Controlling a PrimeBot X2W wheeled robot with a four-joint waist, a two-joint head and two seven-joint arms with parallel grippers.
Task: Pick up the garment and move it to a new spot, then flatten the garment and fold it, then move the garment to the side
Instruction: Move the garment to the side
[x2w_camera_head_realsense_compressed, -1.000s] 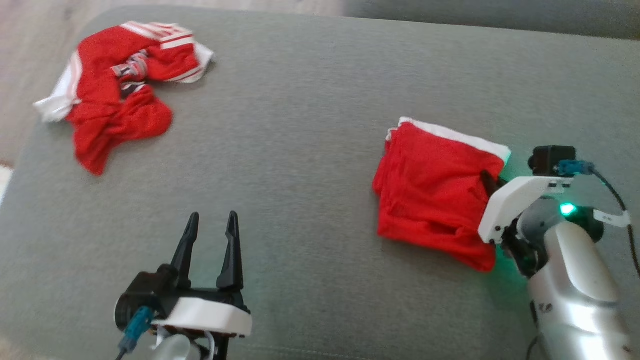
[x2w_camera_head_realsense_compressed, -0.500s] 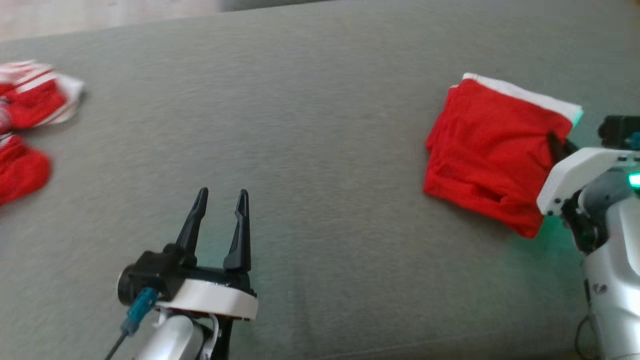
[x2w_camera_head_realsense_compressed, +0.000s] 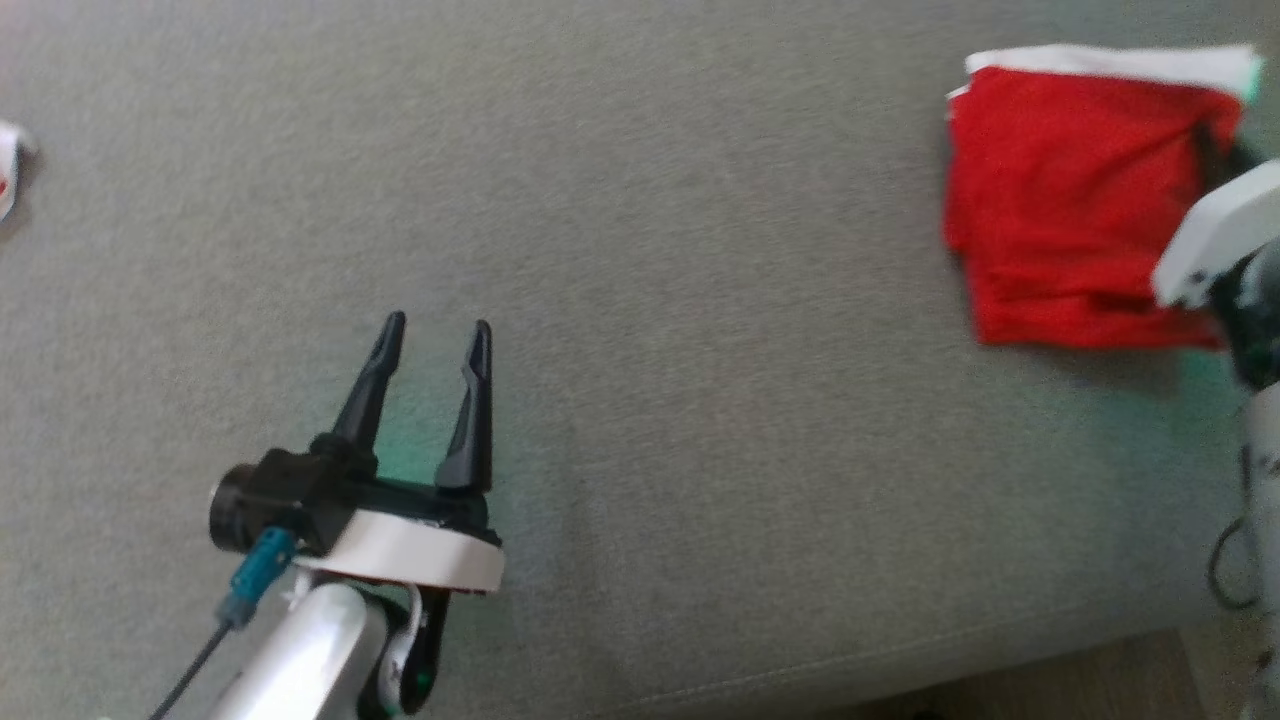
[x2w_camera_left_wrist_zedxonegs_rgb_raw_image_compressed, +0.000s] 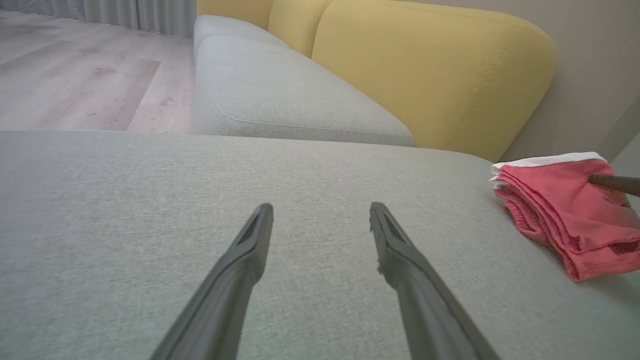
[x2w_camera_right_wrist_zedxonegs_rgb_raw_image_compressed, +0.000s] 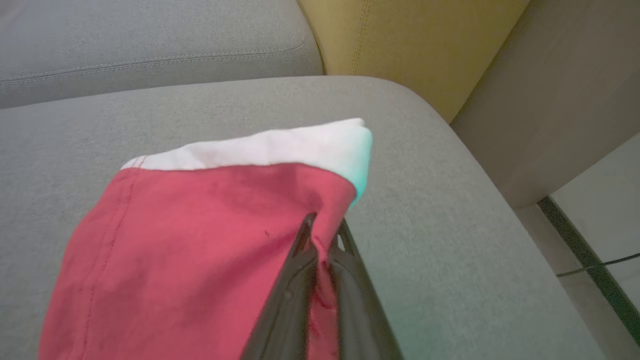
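A: Garment, where?
B: Folded red garment (x2w_camera_head_realsense_compressed: 1070, 200) lies flat on the grey cushion (x2w_camera_head_realsense_compressed: 700, 250), far right, close to the cushion's rounded corner. A white strip (x2w_camera_right_wrist_zedxonegs_rgb_raw_image_compressed: 260, 150) runs along its far edge.

A: Right gripper?
B: Right gripper (x2w_camera_right_wrist_zedxonegs_rgb_raw_image_compressed: 326, 222) has its fingers pressed together, pinching a fold of the garment at the right edge. Cloth bunches between the tips.

A: Left?
B: Left gripper (x2w_camera_head_realsense_compressed: 438, 322) is at near left with fingers spread apart, nothing between them, low over bare cushion. It's well apart from the garment.

A: Anything else?
B: Yellow backrest (x2w_camera_left_wrist_zedxonegs_rgb_raw_image_compressed: 425, 65) behind a second grey seat, and wood floor (x2w_camera_left_wrist_zedxonegs_rgb_raw_image_compressed: 75, 75) beyond on the left. There's a white scrap of cloth (x2w_camera_head_realsense_compressed: 8, 165) at the far left edge, too cropped to say more.
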